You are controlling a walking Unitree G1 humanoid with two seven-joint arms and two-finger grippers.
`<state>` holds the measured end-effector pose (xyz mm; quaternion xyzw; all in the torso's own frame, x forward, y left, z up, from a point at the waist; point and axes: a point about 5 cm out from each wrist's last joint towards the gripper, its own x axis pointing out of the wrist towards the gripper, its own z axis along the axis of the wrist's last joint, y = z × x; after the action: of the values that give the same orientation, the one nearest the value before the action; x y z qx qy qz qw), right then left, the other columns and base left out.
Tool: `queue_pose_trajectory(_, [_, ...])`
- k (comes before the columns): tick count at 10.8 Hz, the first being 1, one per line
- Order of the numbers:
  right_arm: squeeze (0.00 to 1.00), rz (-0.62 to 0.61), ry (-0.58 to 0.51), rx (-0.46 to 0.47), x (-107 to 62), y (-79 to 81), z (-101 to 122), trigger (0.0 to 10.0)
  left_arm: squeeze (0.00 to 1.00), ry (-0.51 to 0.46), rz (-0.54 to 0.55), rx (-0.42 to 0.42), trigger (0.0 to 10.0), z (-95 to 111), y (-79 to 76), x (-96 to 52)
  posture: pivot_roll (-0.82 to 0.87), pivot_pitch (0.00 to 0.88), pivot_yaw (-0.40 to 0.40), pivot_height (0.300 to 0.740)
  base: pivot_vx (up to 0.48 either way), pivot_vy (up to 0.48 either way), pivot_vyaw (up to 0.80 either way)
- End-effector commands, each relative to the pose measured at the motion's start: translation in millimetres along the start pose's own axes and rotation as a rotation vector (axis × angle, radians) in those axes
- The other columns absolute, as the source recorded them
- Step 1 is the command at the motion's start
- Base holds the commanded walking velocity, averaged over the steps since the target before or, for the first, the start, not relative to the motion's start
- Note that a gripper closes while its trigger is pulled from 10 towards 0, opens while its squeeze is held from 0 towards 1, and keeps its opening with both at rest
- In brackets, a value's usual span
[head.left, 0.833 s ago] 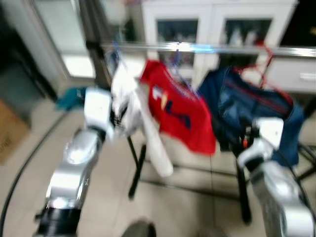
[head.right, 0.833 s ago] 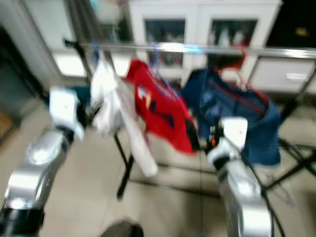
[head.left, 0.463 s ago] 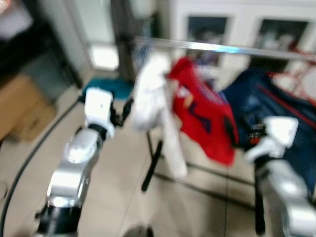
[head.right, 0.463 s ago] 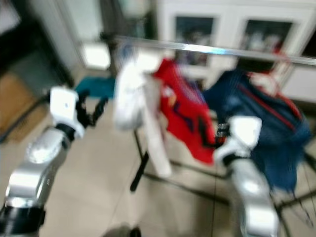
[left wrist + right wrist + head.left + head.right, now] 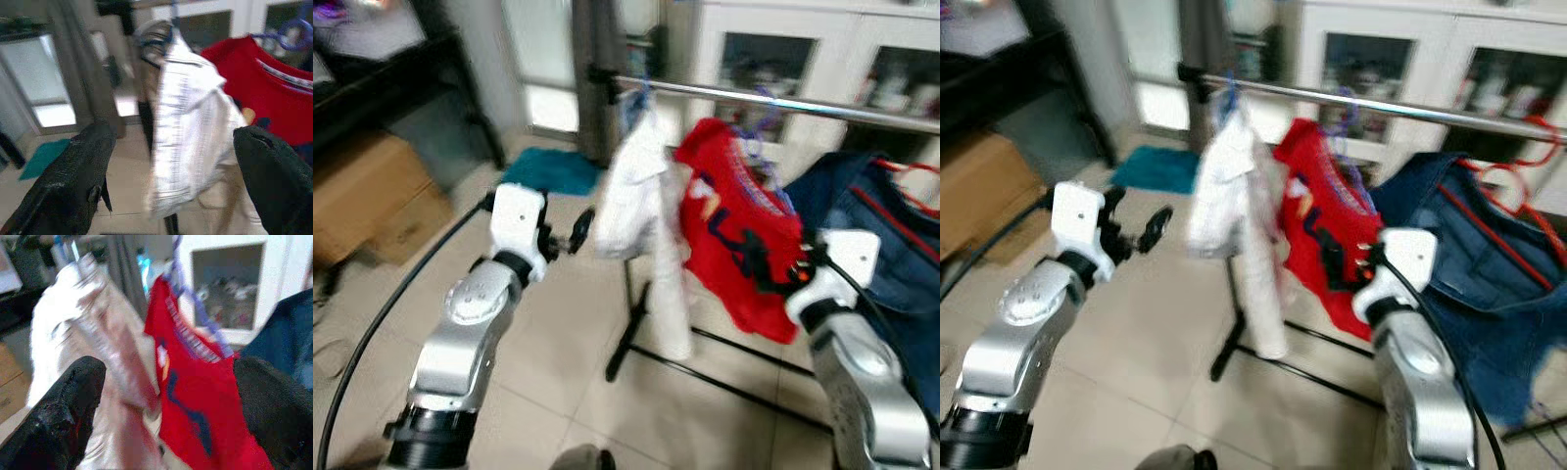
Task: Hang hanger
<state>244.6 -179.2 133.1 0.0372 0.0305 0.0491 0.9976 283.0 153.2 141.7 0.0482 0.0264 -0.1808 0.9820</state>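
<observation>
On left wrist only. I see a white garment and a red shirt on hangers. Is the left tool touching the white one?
Observer: No. In the head views the left tool is open and sits to the left of the white garment, with a gap between them.
Operator: Anything else on the rail?
Observer: Yes, a blue denim garment on a red hanger, to the right of the red shirt.
Operator: Right tool?
Observer: The right tool is open and empty, raised in front of the red shirt.
</observation>
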Motion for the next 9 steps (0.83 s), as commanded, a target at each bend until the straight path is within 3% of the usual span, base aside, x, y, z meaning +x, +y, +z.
queue_pose_trajectory(1, [1.0, -0.03, 0.0, -0.016, -0.5, -6.3, -0.7, 10.0, 1.0, -0.011, -0.025, 0.005, 10.0, 3.5, -4.2, 2.7, -0.09, 0.0, 0.074, 0.74, 0.292, 0.0, 0.0])
queue_pose_trajectory(3, [1.0, -0.062, -0.04, -0.012, 2.2, -9.8, 7.6, 10.0, 1.0, -0.013, -0.042, 0.008, 10.0, 3.7, -6.4, 3.8, -0.09, 0.0, 0.073, 0.74, 0.296, 0.0, 0.66])
queue_pose_trajectory(9, [1.0, -0.025, -0.11, -0.037, 7.1, -6.5, 22.6, 10.0, 1.0, -0.017, -0.063, 0.015, 10.0, 3.8, -9.0, 5.7, -0.09, 0.0, 0.069, 0.74, 0.293, 0.0, 0.0])
